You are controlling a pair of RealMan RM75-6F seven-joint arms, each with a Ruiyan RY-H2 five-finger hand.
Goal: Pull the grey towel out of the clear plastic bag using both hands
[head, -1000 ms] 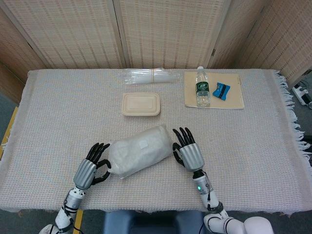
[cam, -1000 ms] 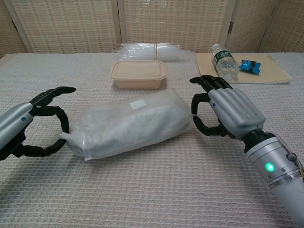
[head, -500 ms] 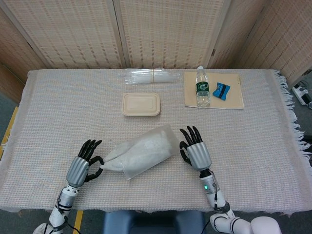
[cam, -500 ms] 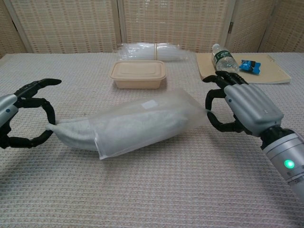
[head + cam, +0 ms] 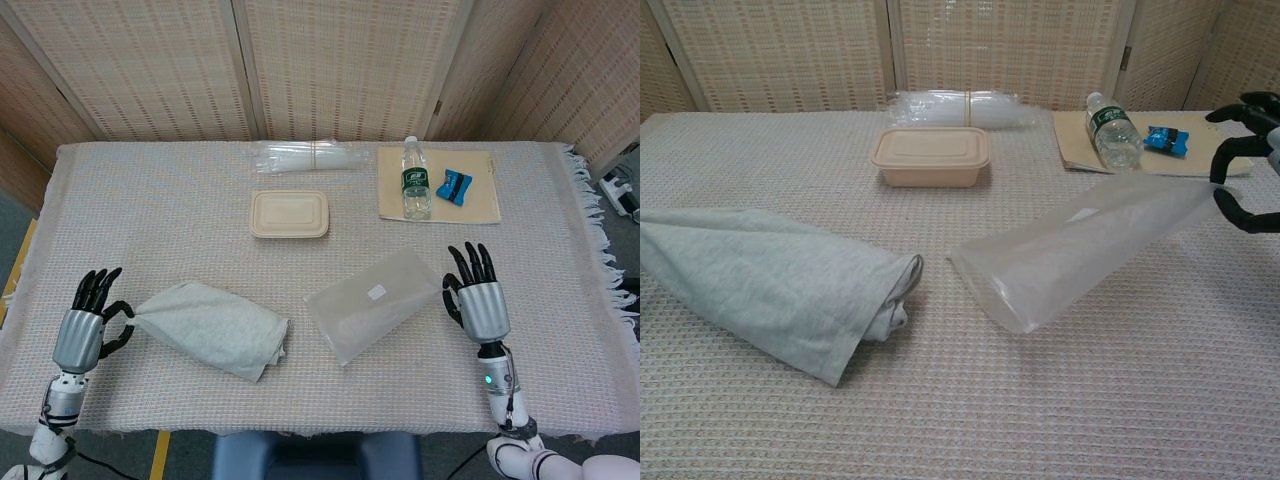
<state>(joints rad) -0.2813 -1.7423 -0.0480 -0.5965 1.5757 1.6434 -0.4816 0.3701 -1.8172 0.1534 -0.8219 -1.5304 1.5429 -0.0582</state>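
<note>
The grey towel [image 5: 212, 327] [image 5: 770, 285] lies bunched on the table at the left, fully outside the bag. My left hand [image 5: 85, 328] pinches its left tip; this hand is outside the chest view. The clear plastic bag [image 5: 373, 303] [image 5: 1080, 248] is flat and empty at the right, its open mouth facing the towel, with a gap between the two. My right hand [image 5: 479, 302] [image 5: 1245, 150] pinches the bag's right end between thumb and fingers, lifting that end slightly off the cloth.
A beige lidded food box [image 5: 289, 214] sits at the table's middle back. Behind it lies a bundle of clear plastic [image 5: 307, 157]. A water bottle [image 5: 415, 180] and a blue packet [image 5: 454, 186] rest on a tan folder [image 5: 470, 200] at back right.
Both hands have moved apart, the left hand leftward with the towel and the right hand rightward with the bag. The towel has slid fully out of the bag, which now lies flat.
</note>
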